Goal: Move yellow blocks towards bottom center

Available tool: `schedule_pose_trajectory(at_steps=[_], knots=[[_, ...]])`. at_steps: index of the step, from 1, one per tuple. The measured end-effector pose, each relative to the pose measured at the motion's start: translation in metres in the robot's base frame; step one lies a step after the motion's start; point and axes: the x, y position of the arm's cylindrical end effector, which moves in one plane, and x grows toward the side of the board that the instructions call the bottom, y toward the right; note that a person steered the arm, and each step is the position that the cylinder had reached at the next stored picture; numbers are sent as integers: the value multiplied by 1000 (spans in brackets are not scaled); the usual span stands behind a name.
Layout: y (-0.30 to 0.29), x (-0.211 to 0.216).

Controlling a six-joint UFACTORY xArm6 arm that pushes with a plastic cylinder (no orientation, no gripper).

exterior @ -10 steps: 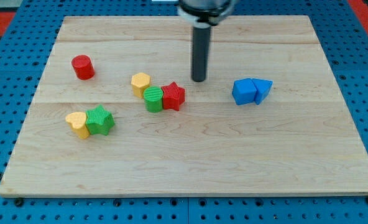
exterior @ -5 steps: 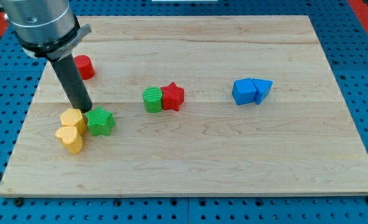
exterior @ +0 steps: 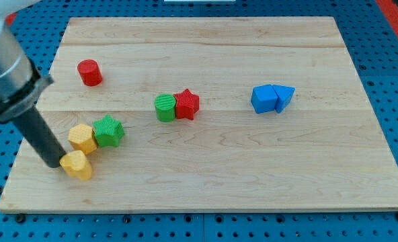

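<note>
Now my tip (exterior: pixel 52 163), a bare rod holding nothing, touches the lower yellow block (exterior: pixel 76 165) from the view's left, with the yellow hexagonal block (exterior: pixel 82 138) just above and bottom center far to the right.

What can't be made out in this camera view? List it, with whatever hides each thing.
- My tip: whether it touches the lower yellow block to its right; the two meet in the picture, contact unclear.
- The arm above the dark rod: cut off by the view's left and top edges.
- The two blue blocks: pressed together, so the hidden faces between them cannot be seen.
</note>
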Motion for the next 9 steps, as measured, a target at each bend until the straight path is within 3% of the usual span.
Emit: schedule_pose_trajectory(at_steps=[1,2,3,4,5,6,7,9], knots=[[90,-1],[40,4],[47,39],[147,40],[73,42],[-37,28],[-97,-4],[-103,-56]])
